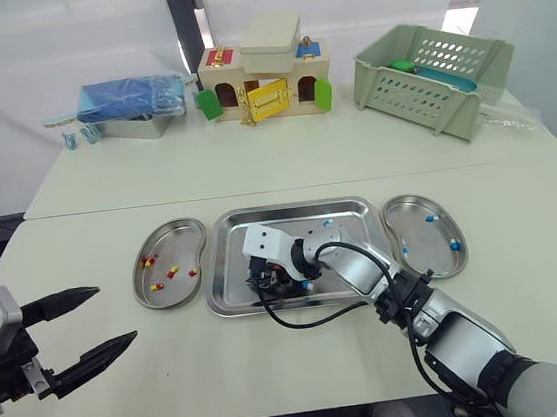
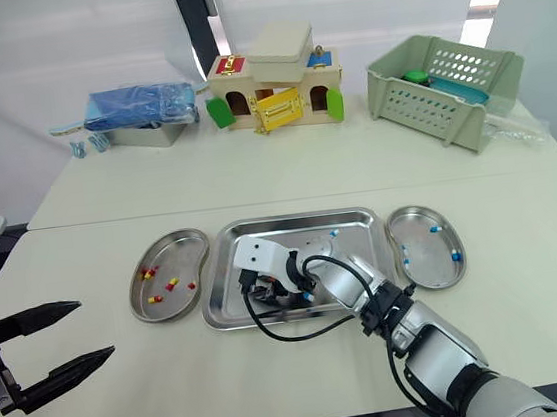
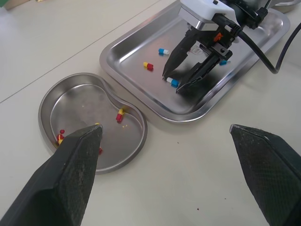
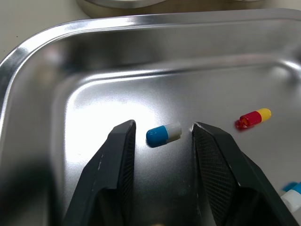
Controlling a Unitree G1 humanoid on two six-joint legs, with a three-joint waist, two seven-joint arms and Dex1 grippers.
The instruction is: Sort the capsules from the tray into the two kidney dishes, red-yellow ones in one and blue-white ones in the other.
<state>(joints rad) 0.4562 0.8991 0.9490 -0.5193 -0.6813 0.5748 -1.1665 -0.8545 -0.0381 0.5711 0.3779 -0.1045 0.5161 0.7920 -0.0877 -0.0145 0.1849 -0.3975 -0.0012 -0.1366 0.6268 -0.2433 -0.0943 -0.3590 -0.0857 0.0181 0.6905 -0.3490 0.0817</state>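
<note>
Centrally, the right gripper [image 4: 162, 124] is lowered into the near-left part of the tray [image 1: 289, 211]. Its two fingers stand narrowly apart on either side of a blue-white capsule [image 4: 163, 133]. This capsule lies flat on the tray floor between the fingertips, with a small gap visible on each side, so it is not gripped. A red-yellow capsule [image 4: 254, 117] lies just beside it on the tray floor, outside the fingers. Another blue-white one [image 1: 327, 223] rests near the tray's far rim.

To the tray's left, the left dish [image 1: 177, 248] holds several red-yellow capsules [image 1: 172, 273]. To its right, the right dish [image 1: 417, 233] holds two blue-white capsules [image 1: 455, 246], apart from each other. Both dishes sit just beside the tray.

The left gripper [image 1: 116, 312] hovers over the table [image 1: 80, 231], near the left dish, with its fingers spread wide and nothing between them.
</note>
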